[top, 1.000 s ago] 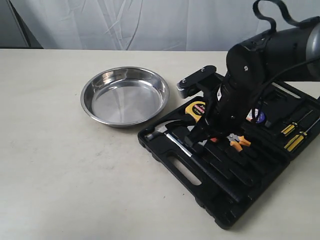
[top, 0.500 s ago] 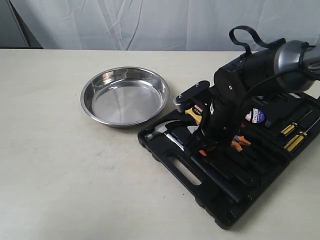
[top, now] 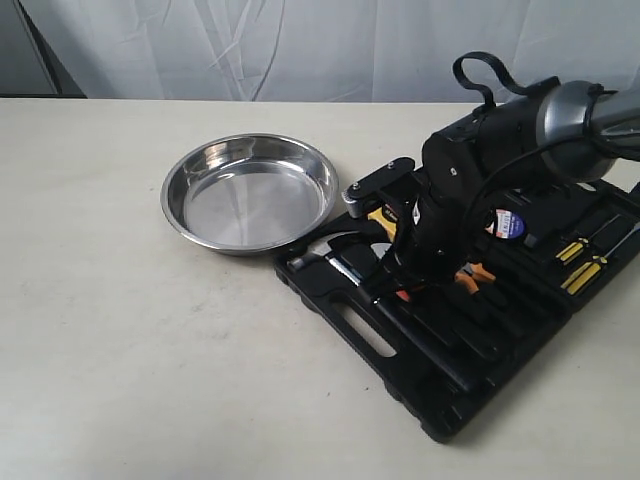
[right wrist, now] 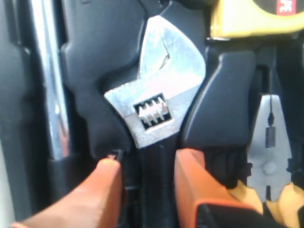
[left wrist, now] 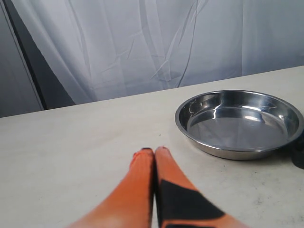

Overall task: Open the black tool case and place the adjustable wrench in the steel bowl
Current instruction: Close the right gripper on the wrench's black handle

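Observation:
The adjustable wrench (right wrist: 156,102) lies in its slot in the open black tool case (top: 440,380), silvery head showing, slim black handle running back between my right fingers. My right gripper (right wrist: 145,166) is open and straddles that handle, with a dark gap beside one fingertip (right wrist: 107,168). In the exterior view the right gripper (top: 400,285) is down in the case and the arm hides the wrench. The steel bowl (top: 250,205) stands empty to the left of the case. My left gripper (left wrist: 154,152) is shut on nothing, well above the table with the bowl (left wrist: 240,121) ahead.
In the case, a claw hammer (top: 325,255) lies beside the wrench, with a yellow tape measure (right wrist: 251,19), orange-handled pliers (top: 475,272) and yellow-handled screwdrivers (top: 580,265). The lid lies flat on the right. A white curtain hangs behind the table.
My right arm has dropped into the case over the wrench slot. The case has slid slightly to the left on the table. The bowl has not moved.

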`<state>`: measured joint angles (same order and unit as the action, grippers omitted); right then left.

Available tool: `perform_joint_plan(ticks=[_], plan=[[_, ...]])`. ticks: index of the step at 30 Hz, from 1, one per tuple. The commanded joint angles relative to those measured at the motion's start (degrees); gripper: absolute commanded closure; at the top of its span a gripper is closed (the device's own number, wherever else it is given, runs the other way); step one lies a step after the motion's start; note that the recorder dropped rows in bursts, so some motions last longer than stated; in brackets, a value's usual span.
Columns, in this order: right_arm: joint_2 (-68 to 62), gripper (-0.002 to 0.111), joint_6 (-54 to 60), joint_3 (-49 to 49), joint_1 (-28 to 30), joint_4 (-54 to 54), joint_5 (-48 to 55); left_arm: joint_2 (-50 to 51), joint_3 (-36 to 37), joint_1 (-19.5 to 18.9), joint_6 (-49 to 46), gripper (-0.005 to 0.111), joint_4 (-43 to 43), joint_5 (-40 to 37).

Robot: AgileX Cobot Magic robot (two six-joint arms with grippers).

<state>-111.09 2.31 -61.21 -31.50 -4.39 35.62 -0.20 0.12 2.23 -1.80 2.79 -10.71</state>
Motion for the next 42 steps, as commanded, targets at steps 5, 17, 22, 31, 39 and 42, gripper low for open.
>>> perform_joint_plan(ticks=[5,17,22,31,39,42], plan=[[-3.78,0.100,0.07,1.24,0.19,1.35,-0.58,0.20,-0.12,0.21,0.08,0.106,-0.12,0.39],[0.25,0.109,0.17,1.24,0.08,1.35,1.07,0.20,-0.12,0.21,0.08,0.106,-0.12,0.39],[3.39,0.109,0.17,1.24,0.08,1.46,1.07,0.20,-0.12,0.21,0.08,0.106,-0.12,0.39],[4.99,0.109,0.17,1.24,0.08,2.37,1.42,0.20,-0.12,0.21,0.08,0.106,-0.12,0.39],[5.22,0.109,0.17,1.24,0.08,2.84,0.13,0.20,-0.12,0.21,0.08,0.106,-0.12,0.39],[5.22,0.109,0.17,1.24,0.08,2.84,-2.27,0.20,-0.12,0.21,0.08,0.106,-0.12,0.39]])
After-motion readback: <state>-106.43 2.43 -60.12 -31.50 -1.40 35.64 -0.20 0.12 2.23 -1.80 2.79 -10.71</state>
